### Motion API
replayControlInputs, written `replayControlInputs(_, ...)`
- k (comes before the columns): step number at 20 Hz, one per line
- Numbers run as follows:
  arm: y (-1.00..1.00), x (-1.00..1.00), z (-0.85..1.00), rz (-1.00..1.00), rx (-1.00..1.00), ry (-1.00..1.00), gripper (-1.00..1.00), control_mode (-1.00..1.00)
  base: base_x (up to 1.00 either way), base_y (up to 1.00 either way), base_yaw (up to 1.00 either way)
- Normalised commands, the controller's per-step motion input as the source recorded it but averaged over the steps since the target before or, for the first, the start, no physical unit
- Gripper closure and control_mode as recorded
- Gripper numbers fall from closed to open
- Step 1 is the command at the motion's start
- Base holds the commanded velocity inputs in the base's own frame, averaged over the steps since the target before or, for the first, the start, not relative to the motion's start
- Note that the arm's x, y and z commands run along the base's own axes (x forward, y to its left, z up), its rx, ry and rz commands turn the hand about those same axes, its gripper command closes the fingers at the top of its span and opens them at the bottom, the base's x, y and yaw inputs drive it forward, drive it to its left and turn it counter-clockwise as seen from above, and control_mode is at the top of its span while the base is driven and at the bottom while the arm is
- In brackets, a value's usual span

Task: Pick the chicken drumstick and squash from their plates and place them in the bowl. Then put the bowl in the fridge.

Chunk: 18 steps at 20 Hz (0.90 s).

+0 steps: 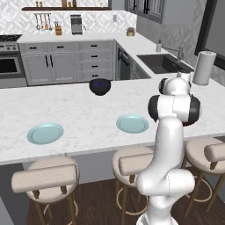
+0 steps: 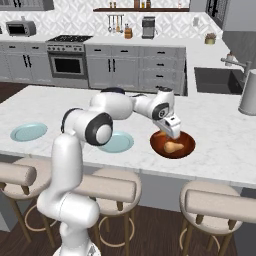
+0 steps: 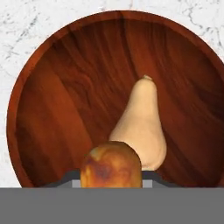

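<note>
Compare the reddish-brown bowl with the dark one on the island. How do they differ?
The reddish-brown bowl is wide and shallow with a wood grain, while the dark bowl is rounded, deeper and navy-black. The reddish-brown bowl sits toward the near, stool side of the counter, and the dark bowl stands toward the far edge. Food lies in the reddish-brown bowl; the dark bowl's inside cannot be seen. Both are round and stand upright on the marble.

On the white marble island counter (image 2: 220,135), two flat round blue-green plates (image 2: 29,131) (image 2: 120,143) are sitting side by side, with the wide reddish-brown wooden bowl (image 2: 187,150) sitting just right of the nearer one. The pale pear-shaped squash (image 3: 140,127) is lying in the bowl. The orange-brown chicken drumstick (image 3: 111,164) is hanging above it, pinched in the two-finger gripper (image 2: 174,134). A rounded dark navy bowl (image 1: 100,86) is sitting behind the plates, and padded round stools (image 2: 100,187) are standing before the counter.
</note>
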Motion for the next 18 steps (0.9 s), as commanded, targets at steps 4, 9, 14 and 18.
replayControlInputs(4, 0.15, 0.34, -0.45, -0.01, 0.00, 0.01, 1.00, -1.00, 0.00, 0.00, 0.00)
replayControlInputs(9, 0.01, -0.04, -0.67, -0.02, 0.00, 0.00, 1.00, -1.00, 0.00, 0.00, 0.00)
replayControlInputs(14, 0.09, -0.06, -0.46, -0.01, 0.00, 0.00, -1.00, -1.00, 0.00, 0.00, 0.00)
replayControlInputs(18, 0.05, 0.00, -0.20, 0.00, 0.00, 0.00, -1.00, -1.00, 0.00, 0.00, 0.00)
